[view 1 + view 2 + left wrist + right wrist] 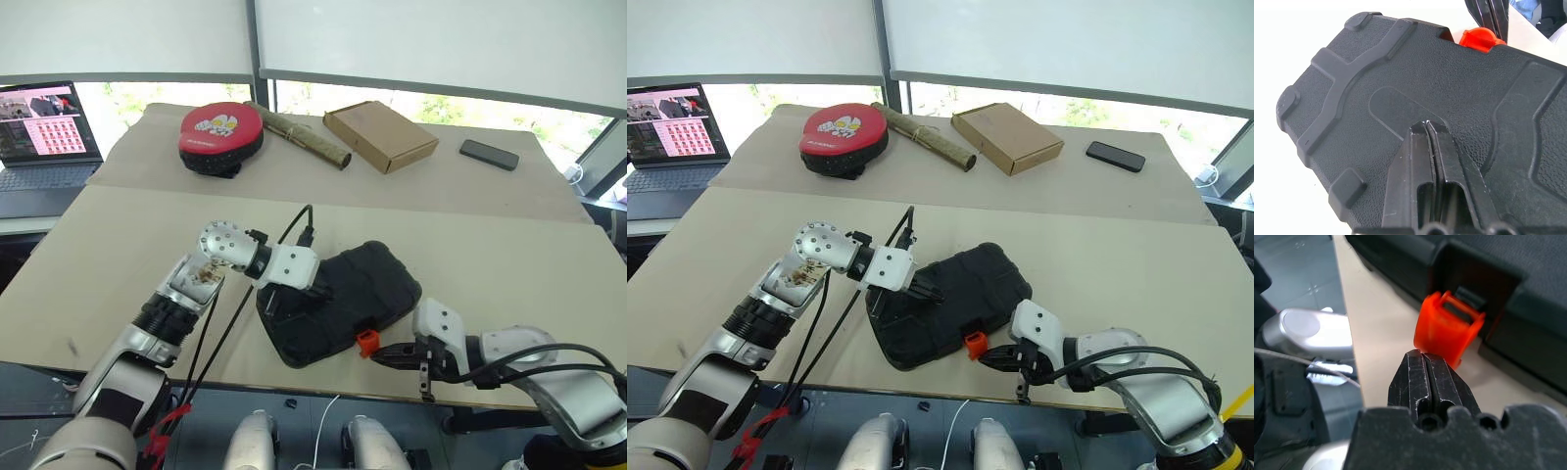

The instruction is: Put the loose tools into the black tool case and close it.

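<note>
I see the black tool case [343,299] lying with its lid facing up near the front edge of the cardboard-covered table [509,255], set at an angle, its small orange latch [366,342] on the side facing me and sticking outward rather than folded flat. My left gripper [1427,128] rests its tips on the textured lid near the case's middle, fingers pressed together with nothing between them. My right gripper [1425,357] sits just in front of the latch, also clenched on nothing, its tips right at the orange tab; I cannot tell whether they touch it. Farther back on the table lie a red-and-black round pad [220,135], a rolled brown tube [299,135], a brown cardboard box [380,134] and a black phone [489,154]. An open laptop [44,137] stands off to the left.
</note>
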Tool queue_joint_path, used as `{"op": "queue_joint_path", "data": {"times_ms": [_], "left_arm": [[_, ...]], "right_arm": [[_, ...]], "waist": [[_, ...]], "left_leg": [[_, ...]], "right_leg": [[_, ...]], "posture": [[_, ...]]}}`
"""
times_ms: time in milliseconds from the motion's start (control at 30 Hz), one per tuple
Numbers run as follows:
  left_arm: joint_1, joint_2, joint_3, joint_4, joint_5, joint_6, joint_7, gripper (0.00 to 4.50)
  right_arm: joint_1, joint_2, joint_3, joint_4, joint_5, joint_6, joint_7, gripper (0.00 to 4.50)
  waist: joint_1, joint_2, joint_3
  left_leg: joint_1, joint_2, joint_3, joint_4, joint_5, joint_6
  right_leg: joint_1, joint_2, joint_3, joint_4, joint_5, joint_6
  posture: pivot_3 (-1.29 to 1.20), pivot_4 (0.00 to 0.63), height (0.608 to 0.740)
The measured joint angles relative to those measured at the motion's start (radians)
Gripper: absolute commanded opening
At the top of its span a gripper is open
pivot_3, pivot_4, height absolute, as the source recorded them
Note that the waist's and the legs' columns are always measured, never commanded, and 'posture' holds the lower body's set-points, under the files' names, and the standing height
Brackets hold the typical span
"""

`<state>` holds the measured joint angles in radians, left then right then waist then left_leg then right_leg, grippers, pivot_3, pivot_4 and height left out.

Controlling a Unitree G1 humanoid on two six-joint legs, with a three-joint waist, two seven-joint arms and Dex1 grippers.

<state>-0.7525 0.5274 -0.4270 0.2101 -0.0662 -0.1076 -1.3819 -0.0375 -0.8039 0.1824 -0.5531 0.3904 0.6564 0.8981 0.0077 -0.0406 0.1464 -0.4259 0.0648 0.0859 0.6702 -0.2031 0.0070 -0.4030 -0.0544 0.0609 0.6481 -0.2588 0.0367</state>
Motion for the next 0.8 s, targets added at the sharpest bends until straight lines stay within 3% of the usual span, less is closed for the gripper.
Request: {"op": "queue_joint_path", "data": {"times_ms": [367,800], "left_arm": [[0.005,-0.004,0.001,-0.006,0.006,-0.002,0.005,0.09],[-0.016,-0.033,-0.009,0.037,0.039,-0.066,-0.007,0.09]], "right_arm": [[0.067,0.084,0.026,0.036,-0.103,-0.139,-0.075,0.0],[0.142,0.154,-0.129,-0.02,-0.087,-0.209,-0.092,0.0]], "waist": [[0.001,0.0,0.0],[-0.006,0.005,-0.003]], "left_leg": [[0.0,0.0,0.0,0.0,0.0,0.0],[0.002,0.0,0.001,0.0,0.0,0.0]], "right_leg": [[0.0,0.0,0.0,0.0,0.0,0.0],[0.001,0.0,0.001,0.001,0.001,0.0]], "posture": [[0.0,0.15,0.74],[0.0,0.15,0.74]]}}
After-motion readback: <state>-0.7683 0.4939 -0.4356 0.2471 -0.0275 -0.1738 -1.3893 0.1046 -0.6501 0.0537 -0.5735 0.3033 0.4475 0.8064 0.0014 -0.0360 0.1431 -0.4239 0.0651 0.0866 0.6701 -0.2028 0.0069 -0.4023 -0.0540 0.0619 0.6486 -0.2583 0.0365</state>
